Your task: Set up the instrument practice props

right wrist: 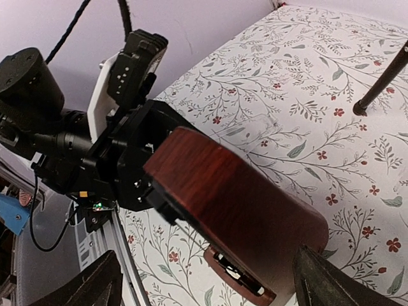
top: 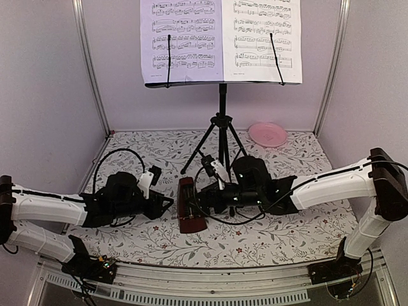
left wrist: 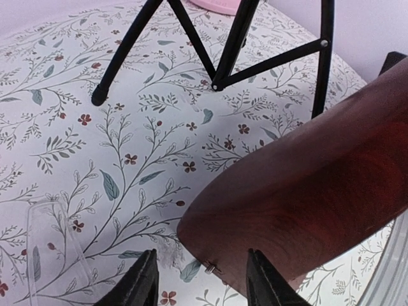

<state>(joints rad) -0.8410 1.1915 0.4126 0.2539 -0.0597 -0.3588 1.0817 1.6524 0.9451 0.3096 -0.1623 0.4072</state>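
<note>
Standing upright, metronome (top: 192,213) flanked by right claw (right wrist: 207,255) spread wide, left claw (left wrist: 203,255) half-spread at its left side.

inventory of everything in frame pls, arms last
music stand: 1, black, tripod legs, back centre of the table
sheet-music pages: 2, white, side by side on the stand's desk
metronome: 1, dark red-brown, mid-table between the two grippers
plate: 1, pink, back right, beside the stand's legs
clear piece: 1, transparent, flat on the cloth near the left gripper; can't tell what it is
tablecloth: 1, white with a leaf and flower print, covers the table
left gripper: 1, black, jaws apart, at the left side of the metronome
right gripper: 1, black, jaws wide, either side of the metronome
</note>
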